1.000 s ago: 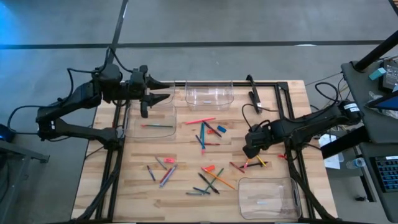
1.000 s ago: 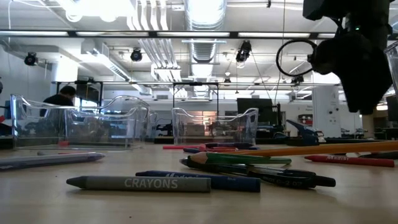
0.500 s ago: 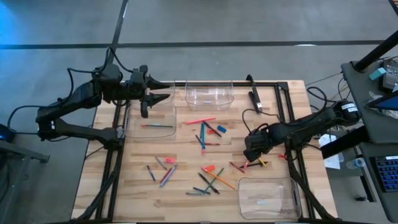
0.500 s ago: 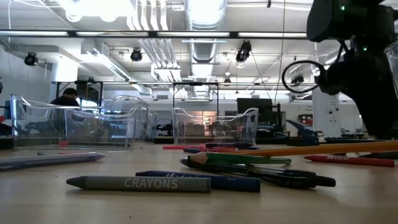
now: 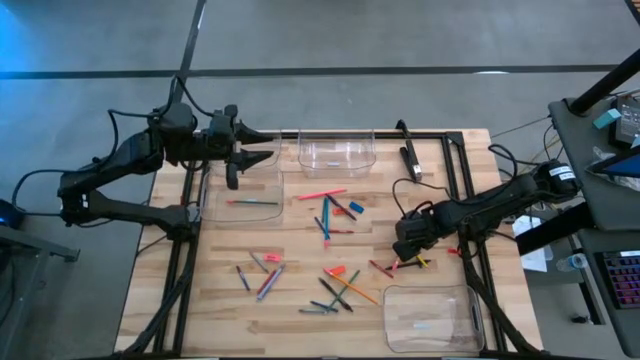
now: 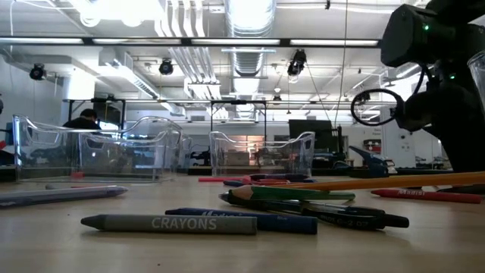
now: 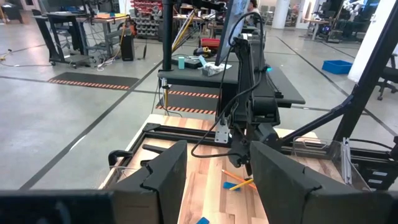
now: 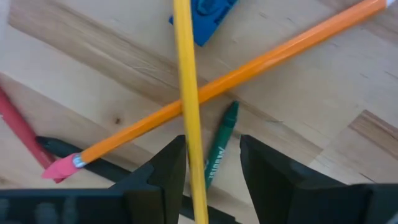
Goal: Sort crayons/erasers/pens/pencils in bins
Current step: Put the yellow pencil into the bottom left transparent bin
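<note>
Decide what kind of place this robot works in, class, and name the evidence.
Probably a large industrial lab or workshop, not a classroom: bare ceiling ducts run overhead, hazard-striped tape marks the concrete floor, and a person sits at another workstation beyond the clear bins.

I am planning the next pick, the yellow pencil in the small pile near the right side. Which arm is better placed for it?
The right. Its gripper is low over that pile, fingers open astride the yellow pencil. The left gripper hangs over the far-left bin, well away.
</note>
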Available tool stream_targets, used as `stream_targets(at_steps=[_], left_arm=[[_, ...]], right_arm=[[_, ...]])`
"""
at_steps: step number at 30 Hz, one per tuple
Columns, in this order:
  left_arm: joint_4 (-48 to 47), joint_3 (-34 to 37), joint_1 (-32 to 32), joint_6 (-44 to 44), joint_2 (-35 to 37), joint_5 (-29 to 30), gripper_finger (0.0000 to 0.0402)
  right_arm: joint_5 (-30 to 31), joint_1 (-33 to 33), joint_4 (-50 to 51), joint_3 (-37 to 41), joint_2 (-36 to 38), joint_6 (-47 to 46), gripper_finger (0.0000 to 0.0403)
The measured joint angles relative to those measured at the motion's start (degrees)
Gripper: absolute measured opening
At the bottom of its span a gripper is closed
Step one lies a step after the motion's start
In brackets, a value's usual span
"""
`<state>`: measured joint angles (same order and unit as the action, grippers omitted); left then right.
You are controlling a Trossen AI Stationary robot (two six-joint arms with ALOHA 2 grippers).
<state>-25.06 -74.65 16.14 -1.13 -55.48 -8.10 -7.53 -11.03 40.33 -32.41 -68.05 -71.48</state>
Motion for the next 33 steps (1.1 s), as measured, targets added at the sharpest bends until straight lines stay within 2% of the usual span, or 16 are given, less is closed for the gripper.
stream_targets(at_steps=[7,18,21,28,33], left_arm=[[0.00,0.00,0.00,0.02,0.00,0.05,0.0162],[0.00,0.00,0.02,0.07,0.00,1.09,0.0162],[0.00,0.00,0.00,0.09,0.00,1.09,0.0162],[0.00,0.00,0.01,0.09,0.00,1.09,0.0162],[0.00,0.00,0.00,0.09,0.00,1.09,0.0162]], right_arm=[[0.00,0.00,-3.61,1.71,0.00,-0.12,0.0138],[0.01,0.00,-3.89,1.07,0.00,0.03,0.0136],[0.00,0.01,-3.92,0.94,0.00,-0.03,0.0115],[-0.50,0.02,-3.86,0.94,0.02,-2.09,0.0026],[-2.48,-0.11,-2.93,-0.53,0.21,-1.78,0.0022]])
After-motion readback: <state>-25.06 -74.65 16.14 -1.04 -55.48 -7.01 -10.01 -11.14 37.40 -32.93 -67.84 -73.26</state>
